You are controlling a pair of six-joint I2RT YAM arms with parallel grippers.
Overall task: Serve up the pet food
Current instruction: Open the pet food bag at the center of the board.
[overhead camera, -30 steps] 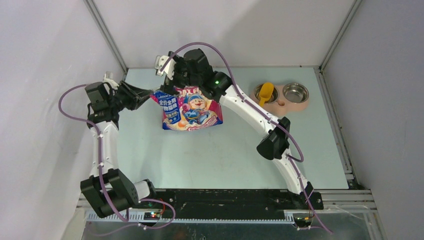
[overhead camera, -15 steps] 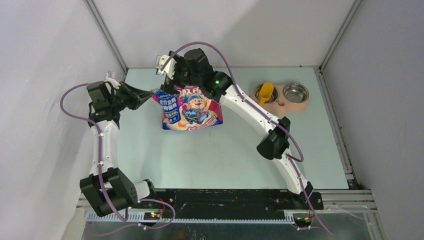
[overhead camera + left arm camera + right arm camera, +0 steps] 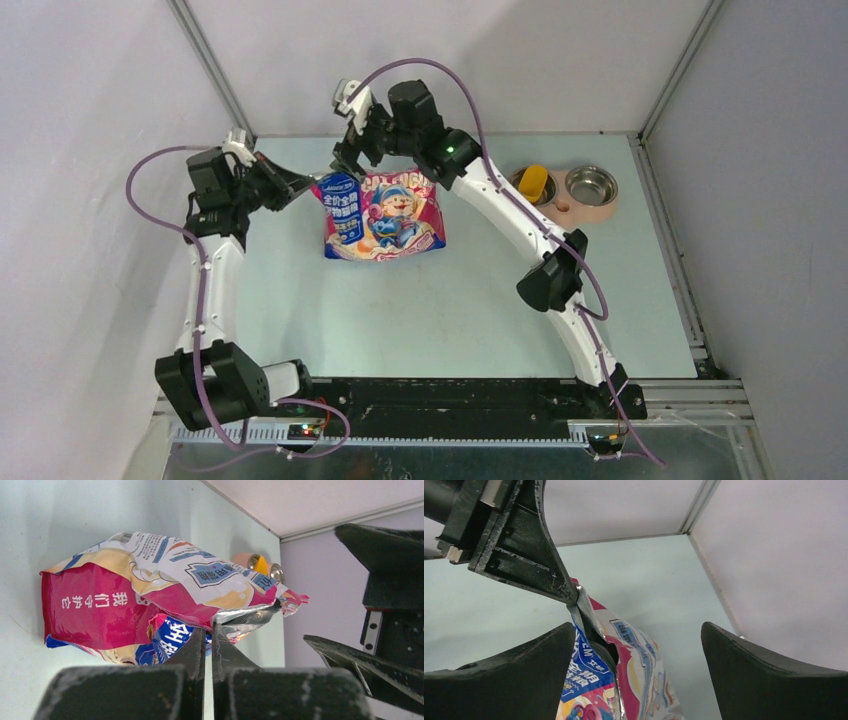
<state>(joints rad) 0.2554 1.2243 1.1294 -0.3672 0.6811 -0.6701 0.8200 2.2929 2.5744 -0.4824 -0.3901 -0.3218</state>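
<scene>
Pinching the bag (image 3: pixel 150 585) at its far-pointing mouth, left gripper (image 3: pixel 208 628) clamps; right gripper (image 3: pixel 636 630) wide.

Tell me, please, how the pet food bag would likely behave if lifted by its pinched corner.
Probably floppy: the pet food bag crumples where the left end effector pinches it. Its glossy foil may slip. The bulging body suggests the contents would sag.
</scene>
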